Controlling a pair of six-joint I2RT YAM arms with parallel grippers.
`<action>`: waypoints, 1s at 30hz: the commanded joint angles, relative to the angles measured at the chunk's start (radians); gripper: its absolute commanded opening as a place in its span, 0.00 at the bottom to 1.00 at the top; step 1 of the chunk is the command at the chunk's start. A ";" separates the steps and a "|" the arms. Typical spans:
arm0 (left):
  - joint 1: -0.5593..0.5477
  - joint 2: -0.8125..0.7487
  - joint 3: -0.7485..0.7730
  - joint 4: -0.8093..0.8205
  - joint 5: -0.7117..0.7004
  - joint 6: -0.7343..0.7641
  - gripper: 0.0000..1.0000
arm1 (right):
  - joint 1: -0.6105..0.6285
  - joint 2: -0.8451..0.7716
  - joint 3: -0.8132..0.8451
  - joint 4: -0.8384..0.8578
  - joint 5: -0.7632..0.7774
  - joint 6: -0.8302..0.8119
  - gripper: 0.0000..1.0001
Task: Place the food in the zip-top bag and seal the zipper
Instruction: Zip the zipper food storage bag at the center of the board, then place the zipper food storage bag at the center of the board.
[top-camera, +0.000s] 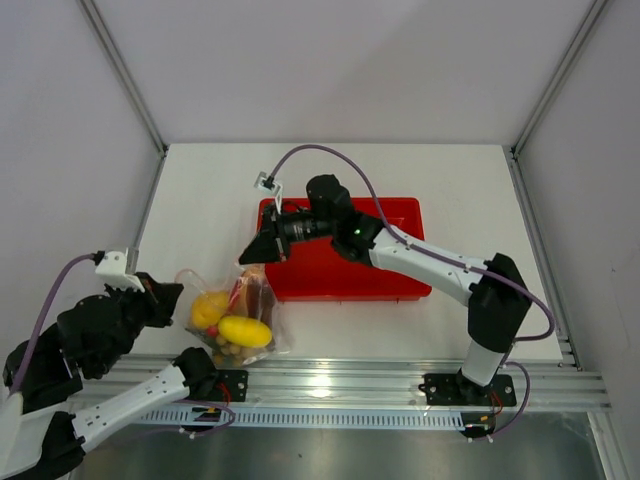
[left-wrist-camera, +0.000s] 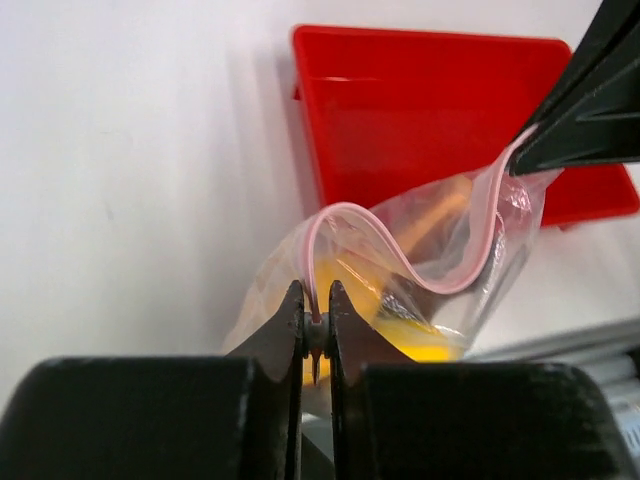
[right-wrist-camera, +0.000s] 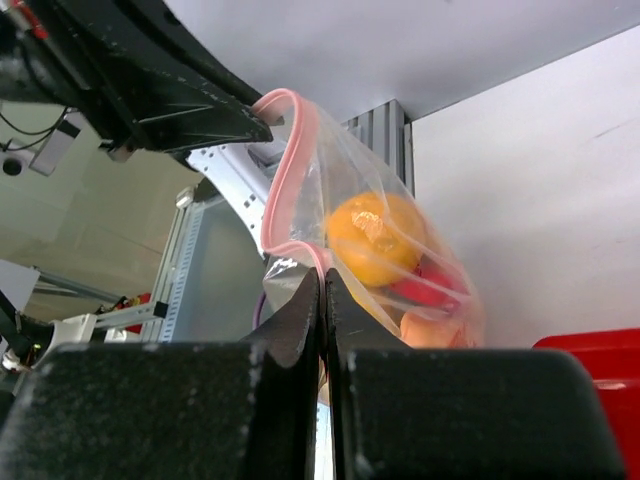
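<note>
Since the food (top-camera: 245, 330) sits inside the zip-top bag (left-wrist-camera: 450, 240), we are sealing: our left fingers (left-wrist-camera: 288, 335) and right fingers (right-wrist-camera: 296, 322) pinch the zipper (left-wrist-camera: 345, 208) ends, with the bag between them. Next we should press along its wavy gap.

White table (top-camera: 200, 200) boxed by 3 pale walls (top-camera: 330, 60); aluminium rail (top-camera: 400, 372) nearside.

The top view looks steeply down from above and behind the arm bases (top-camera: 455, 385) at 6 o'clock, taking in the whole white worktop (top-camera: 200, 200). The left wrist view sits low and close behind the left jaws, facing 2 o'clock across the zip-top bag (left-wrist-camera: 440, 250) to the red tray (left-wrist-camera: 400, 110). The right wrist view, equally close behind the right jaws, faces 7 o'clock. All three share bag and tray.
</note>
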 joint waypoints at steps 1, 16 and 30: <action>-0.003 0.027 0.016 0.045 -0.166 -0.036 0.08 | -0.020 0.066 0.100 0.079 -0.041 0.029 0.00; -0.003 0.013 0.109 0.011 -0.435 0.044 0.15 | -0.072 0.326 0.358 0.174 -0.116 0.153 0.00; -0.003 0.064 0.036 0.131 -0.519 0.130 1.00 | -0.136 0.579 0.565 0.260 -0.133 0.224 0.00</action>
